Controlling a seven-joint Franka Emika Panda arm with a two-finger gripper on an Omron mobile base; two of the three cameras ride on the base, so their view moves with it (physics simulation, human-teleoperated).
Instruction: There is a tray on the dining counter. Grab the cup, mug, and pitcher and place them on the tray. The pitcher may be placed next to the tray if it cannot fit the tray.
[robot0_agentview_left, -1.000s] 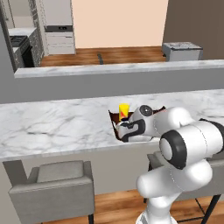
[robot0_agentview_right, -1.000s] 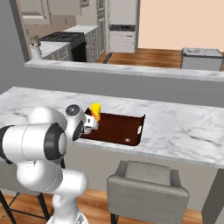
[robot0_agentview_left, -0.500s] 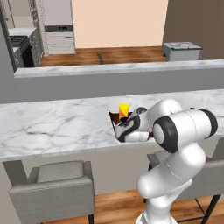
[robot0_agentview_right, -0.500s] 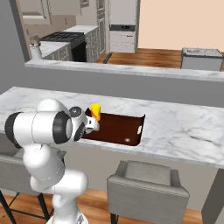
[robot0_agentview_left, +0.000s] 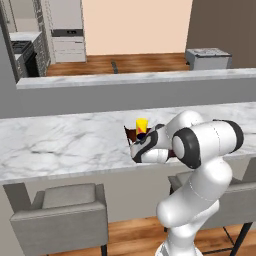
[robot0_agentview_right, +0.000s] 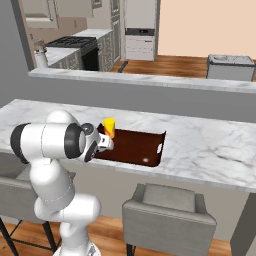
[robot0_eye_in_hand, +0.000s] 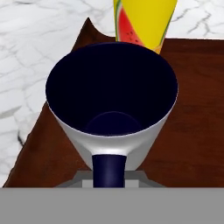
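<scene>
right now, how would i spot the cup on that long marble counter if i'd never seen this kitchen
Find the dining counter, the long white marble slab, and the dark reddish-brown tray lying on it. The cup stands at the tray's end nearest the robot arm. It is a yellow handleless tumbler with a watermelon picture, unlike the white mug with a dark navy inside beside it.

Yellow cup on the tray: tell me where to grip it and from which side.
Grip the yellow cup across its smooth side wall, just below the rim, probably coming down from above. It stands upright on the tray, has no handle and widens upward, and the mug crowds its near side.
</scene>
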